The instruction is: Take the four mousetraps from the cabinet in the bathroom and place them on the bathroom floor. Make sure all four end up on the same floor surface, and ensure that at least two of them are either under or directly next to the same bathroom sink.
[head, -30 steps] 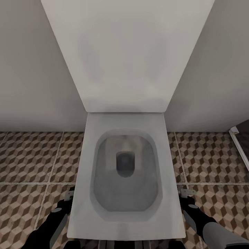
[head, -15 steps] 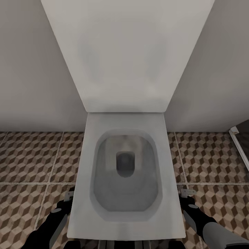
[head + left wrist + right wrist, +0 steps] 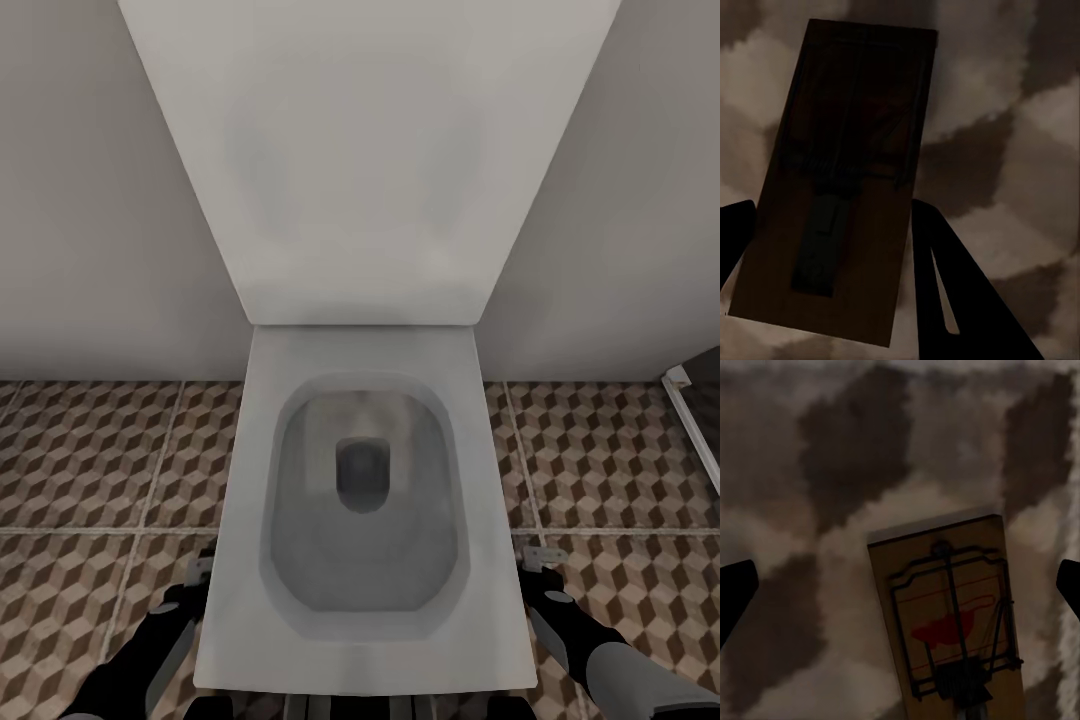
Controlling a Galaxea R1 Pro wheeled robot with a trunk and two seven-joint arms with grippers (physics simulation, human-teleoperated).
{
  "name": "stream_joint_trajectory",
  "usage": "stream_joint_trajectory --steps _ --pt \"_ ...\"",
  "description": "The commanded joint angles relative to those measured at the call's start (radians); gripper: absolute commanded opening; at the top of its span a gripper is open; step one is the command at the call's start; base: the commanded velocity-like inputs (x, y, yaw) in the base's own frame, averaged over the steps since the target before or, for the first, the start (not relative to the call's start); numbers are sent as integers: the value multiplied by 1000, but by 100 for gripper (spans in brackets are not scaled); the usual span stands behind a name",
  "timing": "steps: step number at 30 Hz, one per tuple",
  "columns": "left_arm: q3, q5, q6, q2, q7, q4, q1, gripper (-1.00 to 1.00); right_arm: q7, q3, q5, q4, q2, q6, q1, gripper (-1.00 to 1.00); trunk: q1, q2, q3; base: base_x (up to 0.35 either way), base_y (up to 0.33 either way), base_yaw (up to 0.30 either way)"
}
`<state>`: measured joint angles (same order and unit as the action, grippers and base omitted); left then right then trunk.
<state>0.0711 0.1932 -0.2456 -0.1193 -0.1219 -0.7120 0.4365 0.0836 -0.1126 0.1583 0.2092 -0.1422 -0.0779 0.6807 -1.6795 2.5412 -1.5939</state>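
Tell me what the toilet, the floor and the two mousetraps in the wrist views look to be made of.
The toilet looks like glazed white ceramic: smooth, evenly pale, softly shaded. The bathroom floor looks like printed tile: square slabs with pale grout lines and a cube pattern. The left mousetrap and the right mousetrap look like flat brown wood, matte, carrying dark wire that is probably metal; the left one is too dim to be sure.

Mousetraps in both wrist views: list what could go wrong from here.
1. The left-wrist mousetrap and the right-wrist mousetrap are beside the toilet, not a sink. Left here, they likely fail the sink condition.
2. The left fingers flank their trap closely. The grip is unclear, so withdrawing might drag it.
3. The left arm and right arm hug the toilet, so a swing may bump it.
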Motion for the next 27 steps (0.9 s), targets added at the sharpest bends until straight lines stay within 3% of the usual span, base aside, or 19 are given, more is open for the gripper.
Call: stream_joint_trajectory --steps 1,22,23,27 --pt "6 7 -5 -2 -9 9 4 -100 4 -9 10 -1 0 -3 0 100 0 0 -1 0 0 0" --pt "6 6 -4 0 -9 52 25 -100 4 -9 10 -1 0 -5 0 100 0 0 -1 0 0 0" --pt "6 6 -4 0 -9 52 25 100 4 -9 10 -1 0 -5 0 100 0 0 -1 0 0 0" --pt "6 6 -4 0 -9 52 25 100 4 -9 10 -1 0 -5 0 100 0 0 -1 0 0 0"
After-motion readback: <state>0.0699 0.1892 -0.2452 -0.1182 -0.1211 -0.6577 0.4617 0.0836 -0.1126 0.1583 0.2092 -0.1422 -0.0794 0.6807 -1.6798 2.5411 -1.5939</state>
